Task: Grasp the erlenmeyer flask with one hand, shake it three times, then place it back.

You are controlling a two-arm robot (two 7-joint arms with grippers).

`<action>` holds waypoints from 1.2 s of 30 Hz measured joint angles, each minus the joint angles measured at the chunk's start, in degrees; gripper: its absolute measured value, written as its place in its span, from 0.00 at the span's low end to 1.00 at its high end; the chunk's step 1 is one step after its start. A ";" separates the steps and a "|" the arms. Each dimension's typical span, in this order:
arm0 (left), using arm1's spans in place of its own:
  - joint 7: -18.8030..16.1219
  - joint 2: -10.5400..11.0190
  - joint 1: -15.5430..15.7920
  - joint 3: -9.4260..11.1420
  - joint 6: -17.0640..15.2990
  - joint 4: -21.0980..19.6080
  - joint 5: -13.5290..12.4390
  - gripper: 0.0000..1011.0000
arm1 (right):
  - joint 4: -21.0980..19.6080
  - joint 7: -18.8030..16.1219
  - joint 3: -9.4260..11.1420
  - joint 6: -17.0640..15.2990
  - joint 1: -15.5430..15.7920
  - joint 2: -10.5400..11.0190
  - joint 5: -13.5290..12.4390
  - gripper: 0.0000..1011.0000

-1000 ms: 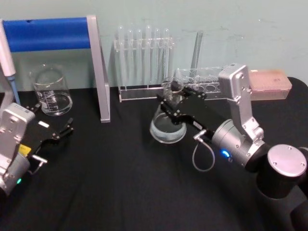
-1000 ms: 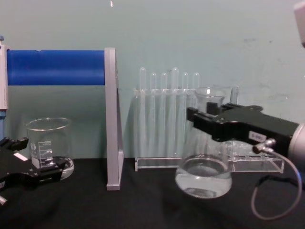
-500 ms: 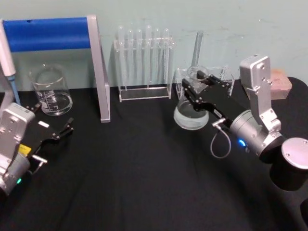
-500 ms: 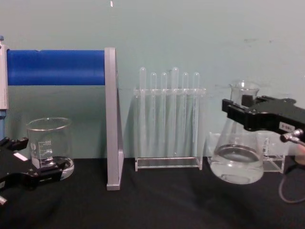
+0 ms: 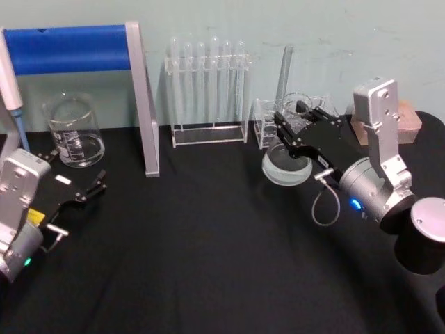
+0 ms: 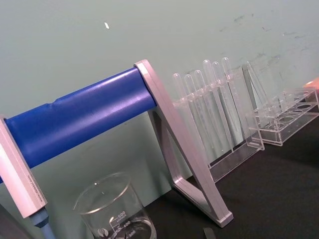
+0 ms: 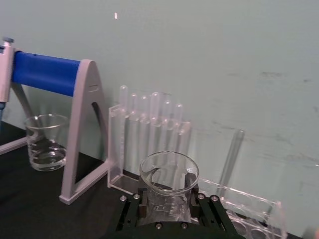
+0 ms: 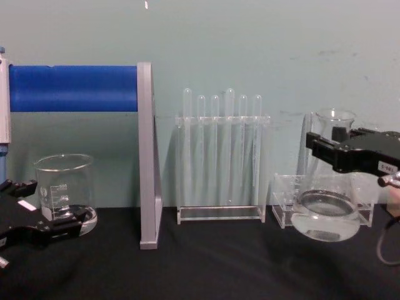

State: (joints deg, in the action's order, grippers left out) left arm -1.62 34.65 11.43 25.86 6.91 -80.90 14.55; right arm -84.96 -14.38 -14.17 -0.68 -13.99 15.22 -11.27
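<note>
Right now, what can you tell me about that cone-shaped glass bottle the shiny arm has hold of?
It is an erlenmeyer flask of clear glass: wide round base, sloping walls, narrow neck with a flared open lip. A little clear liquid lies in the bottom. The right gripper is shut on its neck, a black finger on either side. It hangs slightly tilted, apparently just above the black table, before a low clear rack.

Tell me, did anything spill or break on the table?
No, nothing looks spilled or broken. The erlenmeyer flask is off the black table, held by its neck in the right gripper, with its liquid inside. The test tubes stand straight in their rack and the beaker sits upright. The left gripper rests open near the beaker.
</note>
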 joint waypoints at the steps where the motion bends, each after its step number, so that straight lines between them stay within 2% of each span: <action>1: 0.00 0.00 0.00 0.00 0.00 0.00 0.00 0.99 | -0.05 -0.14 -0.05 -0.03 0.03 -0.07 0.02 0.45; 8: 0.00 0.00 0.00 0.00 0.00 0.00 0.00 0.99 | -1.20 -2.16 -1.64 -0.52 0.61 -0.80 -0.13 0.45; 18: 0.00 0.00 0.00 0.00 0.00 0.00 0.00 0.99 | -3.78 -5.47 -5.33 -1.24 1.80 -1.25 -1.91 0.45; 24: 0.00 0.00 0.00 0.00 0.00 0.00 0.00 0.99 | -5.32 -6.70 -7.65 -1.77 2.54 -0.97 -2.95 0.45; 36: 0.00 0.00 0.00 0.00 0.00 0.00 0.00 0.99 | -7.47 -8.45 -10.61 -2.00 3.27 0.18 -4.75 0.45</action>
State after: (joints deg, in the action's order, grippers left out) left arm -1.62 34.65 11.43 25.86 6.91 -80.90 14.55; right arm -92.43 -22.83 -24.78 -2.68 -10.73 15.40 -16.01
